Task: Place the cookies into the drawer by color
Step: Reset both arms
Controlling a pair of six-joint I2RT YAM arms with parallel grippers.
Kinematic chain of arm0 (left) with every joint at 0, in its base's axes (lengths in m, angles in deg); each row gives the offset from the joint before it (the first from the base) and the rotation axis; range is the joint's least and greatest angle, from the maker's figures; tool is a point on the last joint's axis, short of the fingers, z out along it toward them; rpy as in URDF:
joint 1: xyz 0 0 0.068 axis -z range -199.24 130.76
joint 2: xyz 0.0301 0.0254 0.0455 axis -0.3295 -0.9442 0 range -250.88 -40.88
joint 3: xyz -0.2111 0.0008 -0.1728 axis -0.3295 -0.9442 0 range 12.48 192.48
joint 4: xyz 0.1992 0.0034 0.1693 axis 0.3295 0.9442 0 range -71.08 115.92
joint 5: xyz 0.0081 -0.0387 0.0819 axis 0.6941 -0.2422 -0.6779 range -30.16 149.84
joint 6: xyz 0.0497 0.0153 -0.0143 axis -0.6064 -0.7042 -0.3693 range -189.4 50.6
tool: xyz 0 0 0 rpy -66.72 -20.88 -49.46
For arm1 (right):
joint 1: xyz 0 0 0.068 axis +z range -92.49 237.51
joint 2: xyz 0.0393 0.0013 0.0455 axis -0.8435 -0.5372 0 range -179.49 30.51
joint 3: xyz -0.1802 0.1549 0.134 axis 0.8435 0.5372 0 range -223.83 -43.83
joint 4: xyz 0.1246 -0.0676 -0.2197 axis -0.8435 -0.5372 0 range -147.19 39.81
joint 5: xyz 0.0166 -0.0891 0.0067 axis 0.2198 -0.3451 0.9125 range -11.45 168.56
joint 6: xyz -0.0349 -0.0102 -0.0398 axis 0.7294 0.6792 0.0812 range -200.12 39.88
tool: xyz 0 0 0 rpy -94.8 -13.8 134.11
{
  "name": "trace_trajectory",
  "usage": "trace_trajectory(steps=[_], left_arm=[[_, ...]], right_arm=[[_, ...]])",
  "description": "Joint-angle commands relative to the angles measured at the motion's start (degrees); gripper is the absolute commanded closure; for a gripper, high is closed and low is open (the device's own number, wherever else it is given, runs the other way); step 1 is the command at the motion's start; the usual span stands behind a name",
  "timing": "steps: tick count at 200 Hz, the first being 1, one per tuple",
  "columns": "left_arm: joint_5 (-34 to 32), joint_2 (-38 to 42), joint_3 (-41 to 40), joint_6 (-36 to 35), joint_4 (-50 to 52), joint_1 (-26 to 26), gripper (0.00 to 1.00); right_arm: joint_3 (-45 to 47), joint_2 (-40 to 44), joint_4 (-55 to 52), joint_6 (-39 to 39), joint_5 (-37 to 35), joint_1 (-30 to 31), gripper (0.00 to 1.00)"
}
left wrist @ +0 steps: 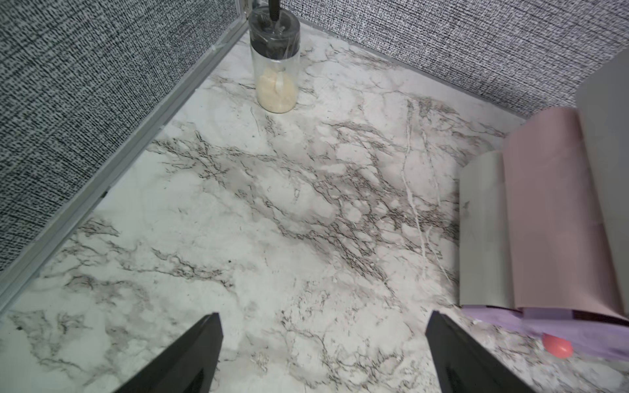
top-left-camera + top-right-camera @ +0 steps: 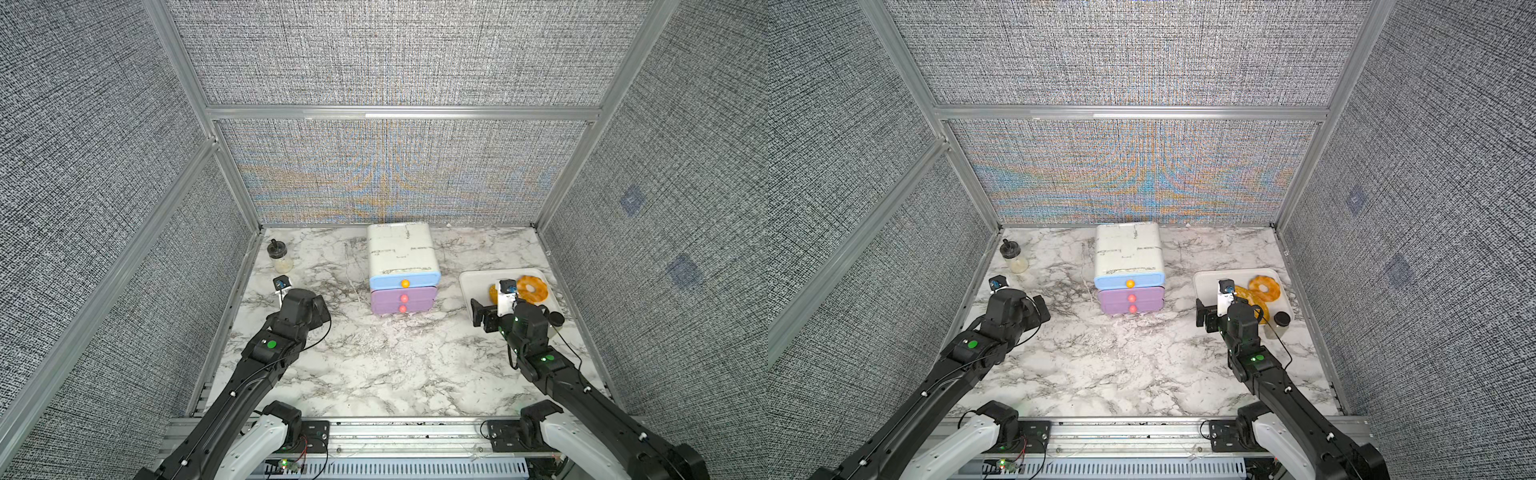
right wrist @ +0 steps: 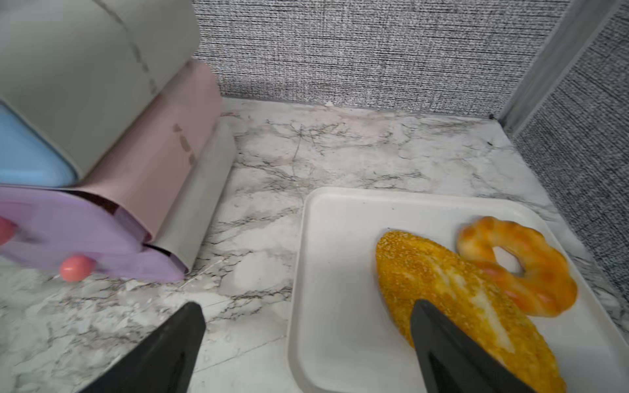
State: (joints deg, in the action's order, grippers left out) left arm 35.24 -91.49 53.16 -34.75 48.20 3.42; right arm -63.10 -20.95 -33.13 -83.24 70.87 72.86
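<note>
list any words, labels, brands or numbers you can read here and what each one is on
None can be read in any view.
The drawer cabinet carries only dark scuff marks on its top, not letters.
The jar, tray, bread loaf and ring pastry show no label.

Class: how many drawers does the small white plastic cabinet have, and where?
3, stacked: light blue drawer on top, purple drawer in the middle, second purple drawer at the bottom; none seems hidden.

Bright, even light; wrist views blurred, moiré.
</note>
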Motion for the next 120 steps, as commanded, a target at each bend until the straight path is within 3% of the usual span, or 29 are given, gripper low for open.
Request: trace_trajectory(steps=[1, 42, 79, 120], left_arm=[[-5.5, -3.3, -1.2, -5.5, -8.3, -1.5, 0.01], [-6.1, -8.1, -5.4, -11.4, -17.3, -6.9, 0.01], [-4.3, -9.8, -8.5, -14.8, -24.0, -12.0, 0.01], [-3.3, -9.6, -13.5, -23.0, -36.0, -15.0, 0.01]], right_arm=[[1.5, -3.4, 11.7, 0.5, -0.9, -3.3, 0.01], [4.7, -9.7, 22.5, 1.2, -1.2, -7.1, 0.01], [7.3, -15.2, 33.4, 4.6, 0.6, -7.6, 0.01], [8.0, -22.4, 42.2, 8.5, 1.1, -7.6, 0.01]])
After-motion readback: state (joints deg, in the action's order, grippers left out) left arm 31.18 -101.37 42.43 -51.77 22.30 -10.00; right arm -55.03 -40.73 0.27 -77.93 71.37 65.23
